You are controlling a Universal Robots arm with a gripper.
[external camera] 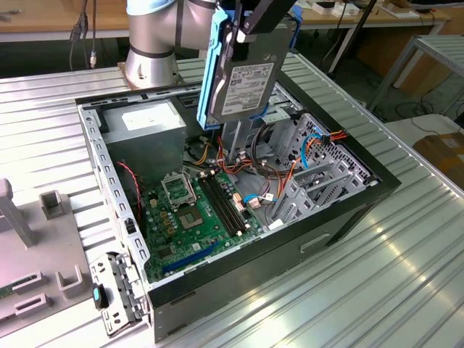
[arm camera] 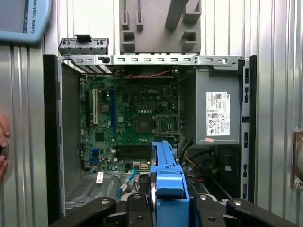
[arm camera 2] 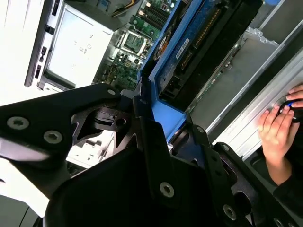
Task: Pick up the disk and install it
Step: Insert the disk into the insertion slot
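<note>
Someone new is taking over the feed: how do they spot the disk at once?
Find the open black computer case on the ribbed metal table. Above it, the gripper holds the disk on edge. It alone is a dark slab with a white label and bright blue side rails.

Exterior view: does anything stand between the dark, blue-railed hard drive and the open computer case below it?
Nothing visible does. The black gripper holds the dark blue-railed disk on edge above the open black case.

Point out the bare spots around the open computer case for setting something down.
Bare ribbed table on the exterior view's right of the case and along its near side. Crowded: cables inside, fixture plate at the view's left.
</note>
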